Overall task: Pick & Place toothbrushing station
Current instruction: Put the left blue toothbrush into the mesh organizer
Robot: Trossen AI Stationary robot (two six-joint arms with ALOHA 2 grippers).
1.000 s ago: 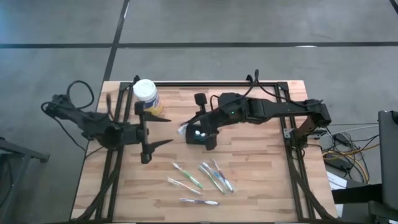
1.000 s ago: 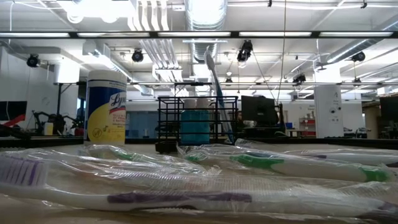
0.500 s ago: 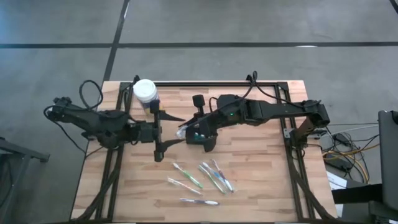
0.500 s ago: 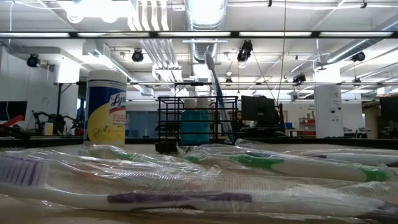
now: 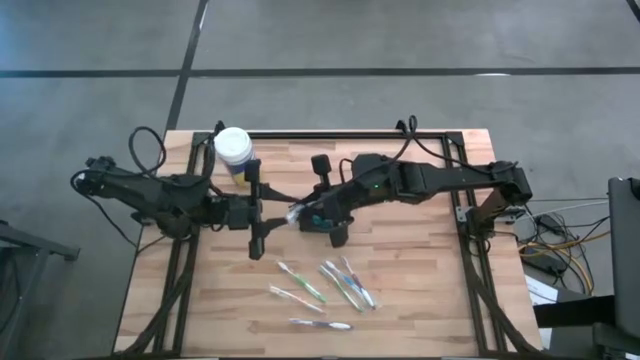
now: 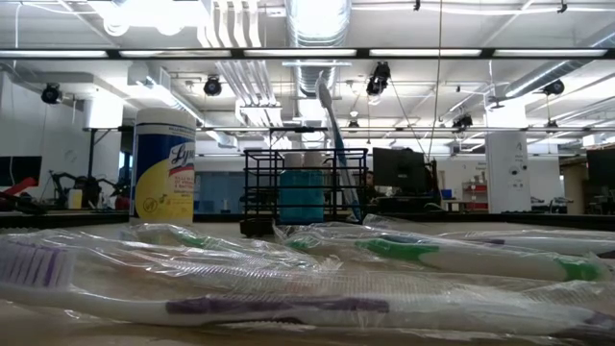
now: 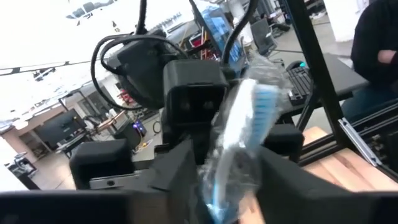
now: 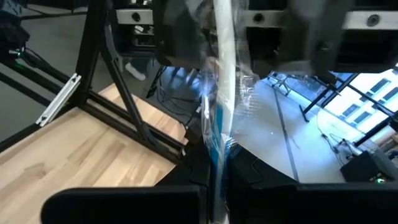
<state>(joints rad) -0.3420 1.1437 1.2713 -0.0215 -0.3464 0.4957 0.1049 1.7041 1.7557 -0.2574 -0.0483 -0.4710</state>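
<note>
From above, my left gripper (image 5: pixel 262 212), partly open, meets my right gripper (image 5: pixel 318 208), clamped on a wrapped toothbrush (image 5: pixel 297 211), over the wooden table (image 5: pixel 420 260); the low view alone shows the toothbrushing station (image 6: pixel 304 192) beside the jar (image 6: pixel 163 165) under ceiling ducts.

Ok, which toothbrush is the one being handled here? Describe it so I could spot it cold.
Start at the wooden table and find the spot mid-table where the two dark arms meet. There the right pincer grips a plastic-wrapped toothbrush, whose blue-bristled head reaches between the open fingers of the left pincer. The other wrapped toothbrushes lie loose nearer the front edge, untouched.
</note>
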